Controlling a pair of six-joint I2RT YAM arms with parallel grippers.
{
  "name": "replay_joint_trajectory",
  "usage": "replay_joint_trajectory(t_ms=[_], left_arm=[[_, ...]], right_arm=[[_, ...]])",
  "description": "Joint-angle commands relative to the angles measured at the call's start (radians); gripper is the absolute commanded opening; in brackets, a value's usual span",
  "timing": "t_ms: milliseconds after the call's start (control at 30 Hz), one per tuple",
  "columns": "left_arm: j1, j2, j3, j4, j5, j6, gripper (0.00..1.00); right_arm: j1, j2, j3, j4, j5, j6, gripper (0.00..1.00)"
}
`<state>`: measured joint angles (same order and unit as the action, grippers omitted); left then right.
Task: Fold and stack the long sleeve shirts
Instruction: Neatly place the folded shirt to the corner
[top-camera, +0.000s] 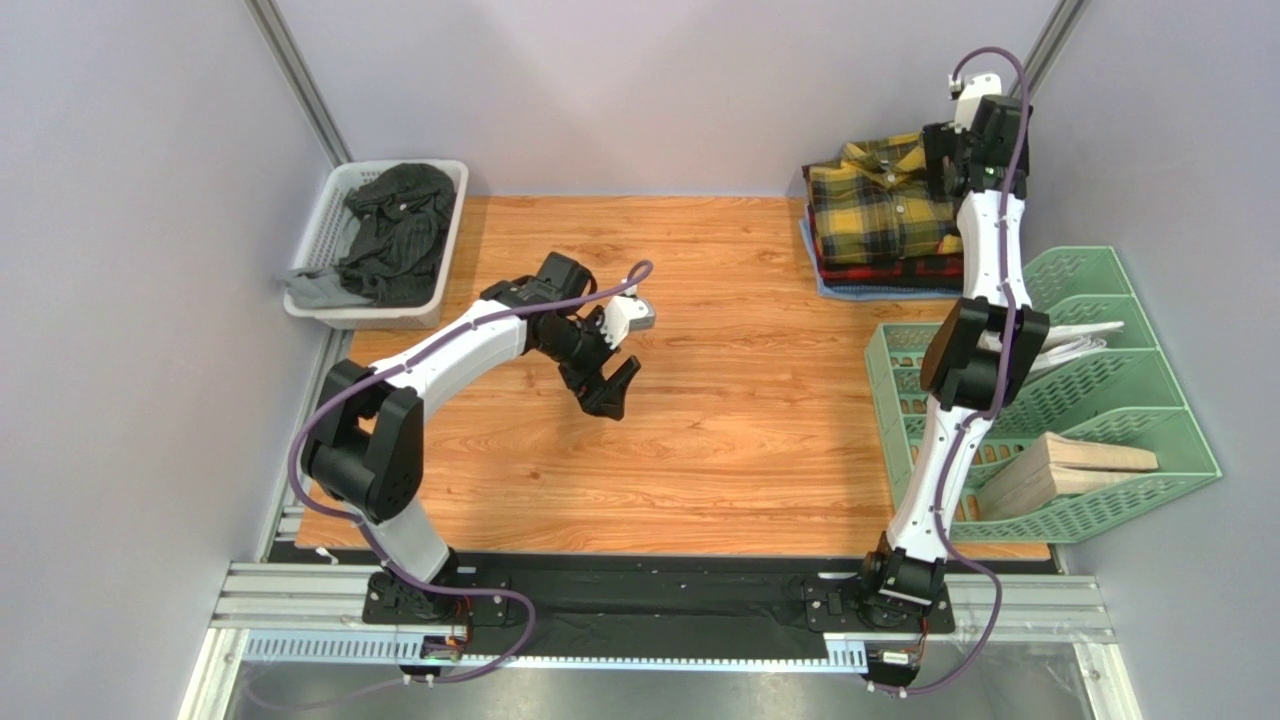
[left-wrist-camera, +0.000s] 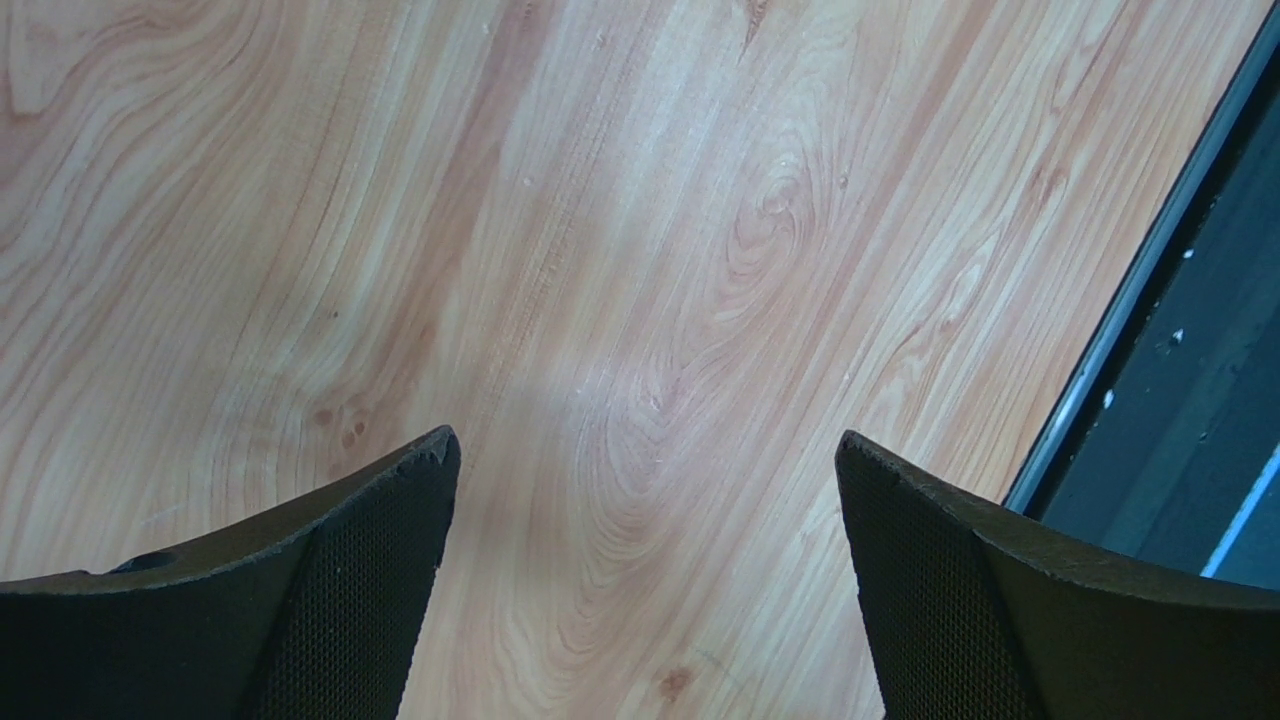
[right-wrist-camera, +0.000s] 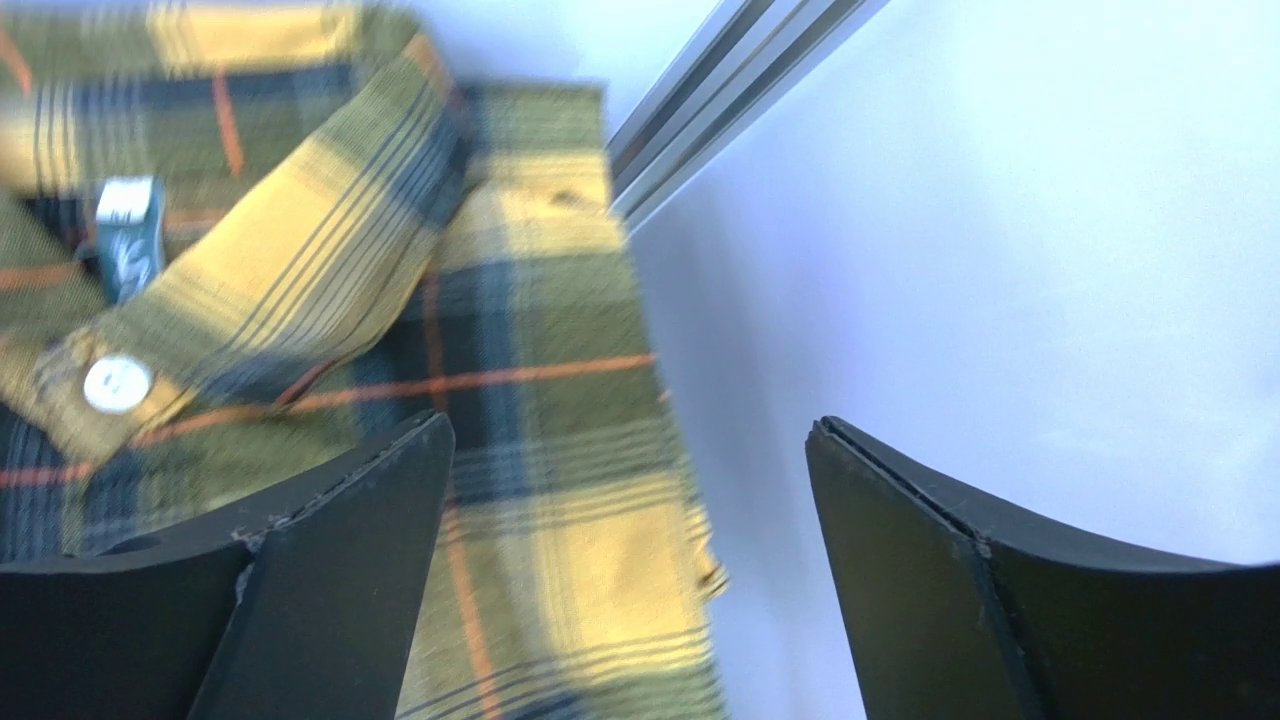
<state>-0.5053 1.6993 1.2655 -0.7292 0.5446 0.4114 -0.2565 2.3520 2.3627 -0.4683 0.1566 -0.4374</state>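
Bent low over the desk (top-camera: 721, 450), left arm (top-camera: 451, 348) has jaws apart; right arm (top-camera: 984, 248) stretches to far corner, jaws apart over yellow shirt (top-camera: 879, 203) edge.

Shirts (top-camera: 879, 210) atop table (top-camera: 721, 435), far right

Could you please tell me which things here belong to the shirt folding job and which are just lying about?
Job: yellow plaid shirt, folded on top of the stack; red plaid shirt beneath it; white basket holding dark clothes.
Lying about: green file rack; brown paper packets in the rack.
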Motion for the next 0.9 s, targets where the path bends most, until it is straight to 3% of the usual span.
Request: replay_joint_trajectory(t_ms=[0, 200, 267, 300, 333, 433, 533, 667, 867], left_arm=[[0.034, -0.104, -0.035, 0.060, 0.054, -0.106, 0.99], [0.122, -0.174, 0.014, 0.076, 0.103, -0.197, 0.99], [0.140, -0.202, 0.037, 0.068, 0.083, -0.191, 0.99], [0.142, -0.210, 0.040, 0.067, 0.060, -0.180, 0.99], [0.140, -0.222, 0.044, 0.059, 0.049, -0.172, 0.99], [0.143, -0.240, 0.049, 0.048, 0.018, -0.171, 0.99], [0.149, -0.282, 0.040, 0.045, 0.021, -0.209, 0.99], [0.159, -0.325, 0.047, 0.025, 0.015, -0.281, 0.99], [0.224, -0.303, 0.179, -0.122, 0.009, -0.329, 0.99]], right_arm=[[-0.009, -0.124, 0.053, 0.146, 0.014, -0.008, 0.94], [-0.012, -0.235, 0.015, 0.108, -0.113, 0.120, 0.97], [-0.012, -0.289, -0.019, 0.060, -0.212, 0.166, 0.93], [-0.010, -0.309, -0.070, 0.048, -0.235, 0.173, 0.89], [-0.010, -0.338, -0.101, 0.036, -0.259, 0.196, 0.76], [-0.010, -0.376, -0.190, -0.012, -0.278, 0.253, 0.57], [-0.012, -0.448, -0.296, -0.069, -0.392, 0.342, 0.50], [0.011, -0.581, -0.488, -0.075, -0.572, 0.430, 0.55], [0.131, -0.767, -0.788, -0.185, -0.660, 0.389, 0.78]])
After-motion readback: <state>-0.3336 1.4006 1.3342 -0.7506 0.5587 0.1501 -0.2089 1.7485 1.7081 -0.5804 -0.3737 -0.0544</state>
